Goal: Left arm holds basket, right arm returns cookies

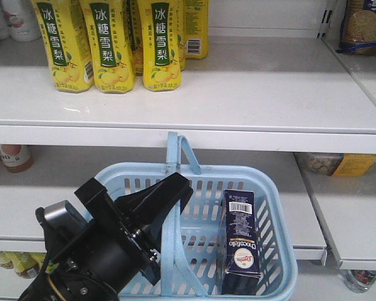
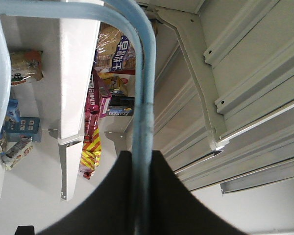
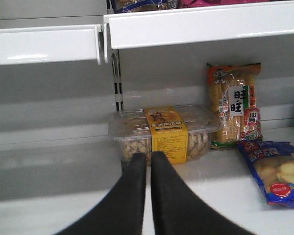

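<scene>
1. One view alone, the front one, shows the cookies (image 1: pixel 241 241): a tall navy box with a white barcode label, standing on end by the right wall of the light blue basket (image 1: pixel 277 207).
2. The left wrist view shows the left gripper (image 2: pixel 143 155) clamped on the basket's handle (image 2: pixel 143 73).
3. The right wrist view shows the right gripper (image 3: pixel 148 160), its fingers nearly touching and holding nothing, in front of a clear biscuit tub (image 3: pixel 161 129) on a white shelf (image 3: pixel 49 215).
</scene>
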Robot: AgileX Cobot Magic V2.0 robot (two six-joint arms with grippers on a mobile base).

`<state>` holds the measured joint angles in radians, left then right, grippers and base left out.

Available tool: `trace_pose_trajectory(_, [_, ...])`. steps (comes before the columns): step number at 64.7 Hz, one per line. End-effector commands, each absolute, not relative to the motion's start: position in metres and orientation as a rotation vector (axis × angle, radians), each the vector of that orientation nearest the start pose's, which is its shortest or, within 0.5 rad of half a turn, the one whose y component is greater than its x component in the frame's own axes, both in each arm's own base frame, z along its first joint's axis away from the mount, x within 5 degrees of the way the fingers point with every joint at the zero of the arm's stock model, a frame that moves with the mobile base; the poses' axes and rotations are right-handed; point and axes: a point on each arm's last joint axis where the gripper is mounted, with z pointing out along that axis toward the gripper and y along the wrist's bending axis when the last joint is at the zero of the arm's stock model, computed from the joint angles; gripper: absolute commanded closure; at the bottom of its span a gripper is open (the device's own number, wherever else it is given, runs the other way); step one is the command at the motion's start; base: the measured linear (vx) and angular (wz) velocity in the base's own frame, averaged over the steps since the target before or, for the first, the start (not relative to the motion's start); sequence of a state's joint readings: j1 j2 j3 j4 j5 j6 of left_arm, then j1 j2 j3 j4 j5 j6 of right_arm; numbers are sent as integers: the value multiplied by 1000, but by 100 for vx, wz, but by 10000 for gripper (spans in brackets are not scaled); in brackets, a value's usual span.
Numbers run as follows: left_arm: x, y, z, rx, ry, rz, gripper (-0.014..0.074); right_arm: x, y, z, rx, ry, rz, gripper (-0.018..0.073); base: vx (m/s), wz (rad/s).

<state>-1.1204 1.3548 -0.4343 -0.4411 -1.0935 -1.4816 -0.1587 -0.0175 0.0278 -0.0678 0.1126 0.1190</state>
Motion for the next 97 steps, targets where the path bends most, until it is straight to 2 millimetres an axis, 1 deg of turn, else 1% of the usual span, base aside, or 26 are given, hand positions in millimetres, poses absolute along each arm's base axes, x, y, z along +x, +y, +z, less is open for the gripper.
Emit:
trace_pose_trajectory(1, [133,-196,290,-745,1147,-2183,599,56,-10,195,160,1544,-101,565,0,3])
trace_pose_trajectory(97, [133,-196,290,-745,1147,-2183,599,56,-10,195,160,1544,-101,565,0,0])
